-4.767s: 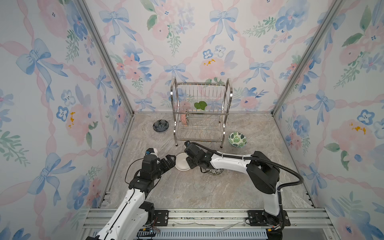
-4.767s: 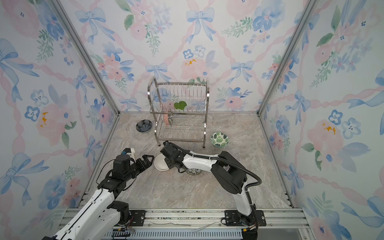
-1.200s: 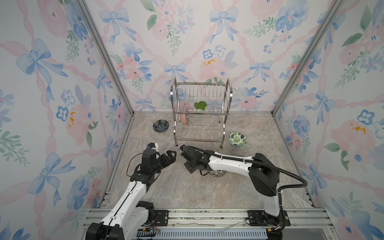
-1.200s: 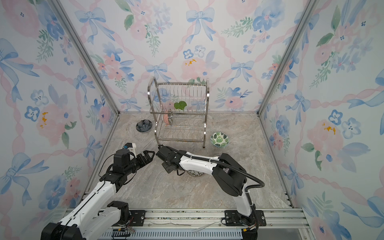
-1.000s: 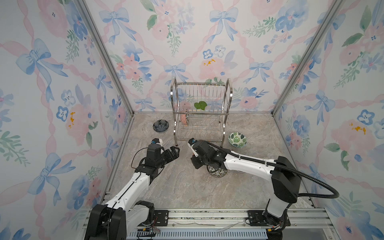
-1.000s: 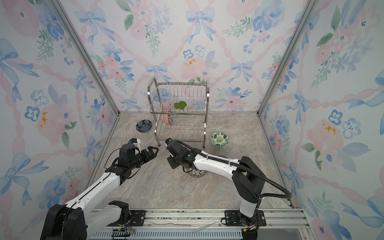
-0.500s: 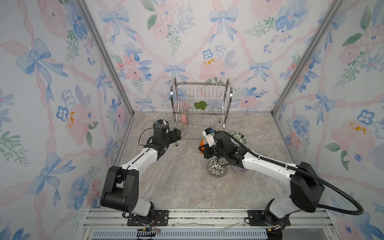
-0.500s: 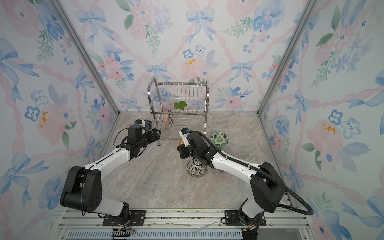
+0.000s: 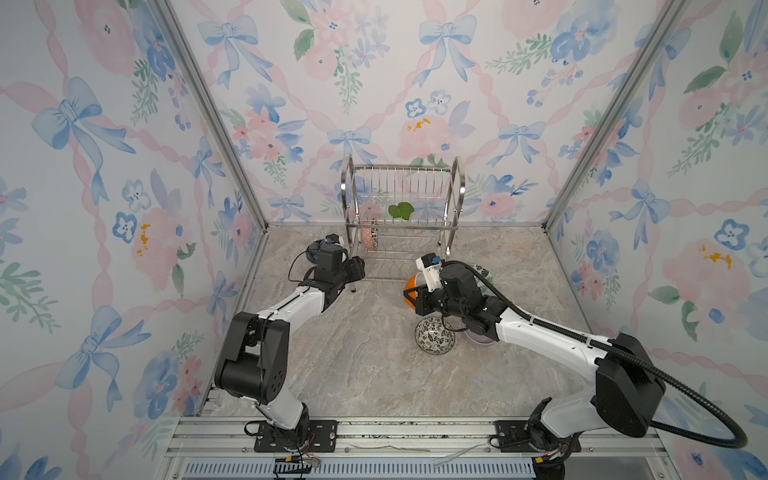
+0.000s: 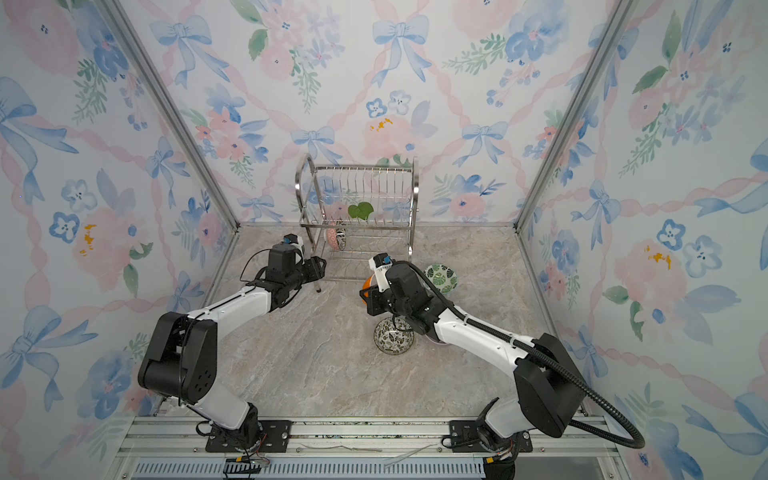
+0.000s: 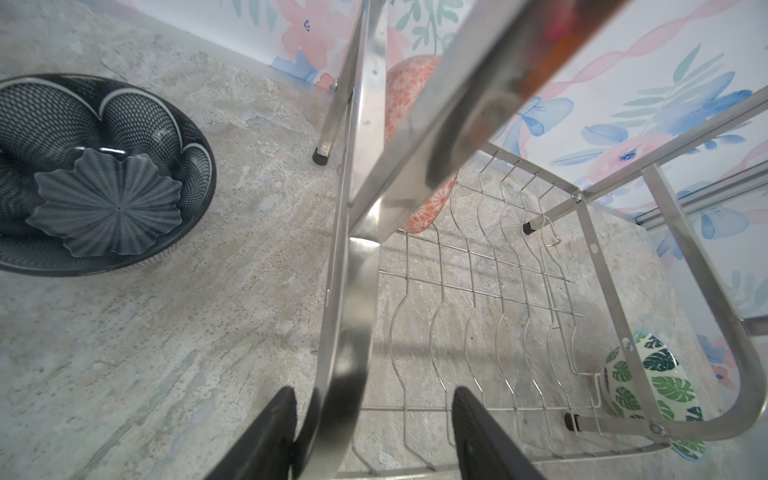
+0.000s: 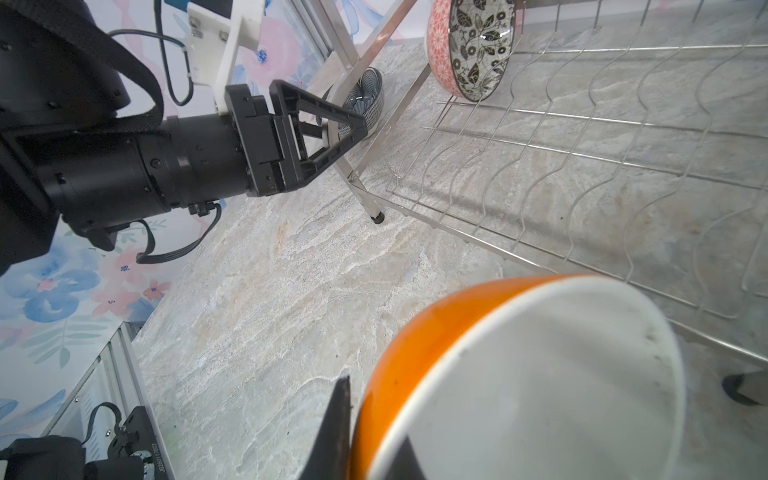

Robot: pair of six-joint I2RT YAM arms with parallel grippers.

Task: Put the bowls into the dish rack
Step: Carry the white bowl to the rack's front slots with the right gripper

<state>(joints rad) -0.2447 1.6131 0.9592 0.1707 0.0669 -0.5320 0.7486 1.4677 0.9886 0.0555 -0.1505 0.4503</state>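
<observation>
Right wrist view is showing the right hand (image 12: 370, 436) clamping the rim of the orange bowl (image 12: 519, 374), one finger outside and one inside. It is carrying the bowl tilted just in front of the rack (image 12: 582, 145), apparently lifted off the worktop (image 12: 270, 311).

Only one bowl is sitting in the rack. The pink bowl (image 12: 469, 50) is standing on edge in a slot at the left end of the rack's lower shelf. No bowl is showing on the upper shelf in either top view.

The left hand (image 11: 372, 399) is reaching in at the rack's front left leg. Its fingers (image 11: 266, 440) are standing apart and straddling the frame tube. One pad is lying against or very near the tube and the other is keeping clear, so nothing is being clamped. It is probably getting ready to steady the rack.

Four bowls are waiting on the worktop:
- The blue bowl (image 11: 95, 174) is lying just beside the rack's left legs.
- The leaf bowl (image 10: 440, 278) is lying near the rack's right front leg.
- The floral bowl (image 9: 434, 336) is sitting well in front of the rack.
- The lavender bowl (image 9: 478, 338) is sitting beside the floral bowl, mostly hidden under the right arm.

By this count one of six is loaded, a second is approaching the lower shelf, and four are remaining.
</observation>
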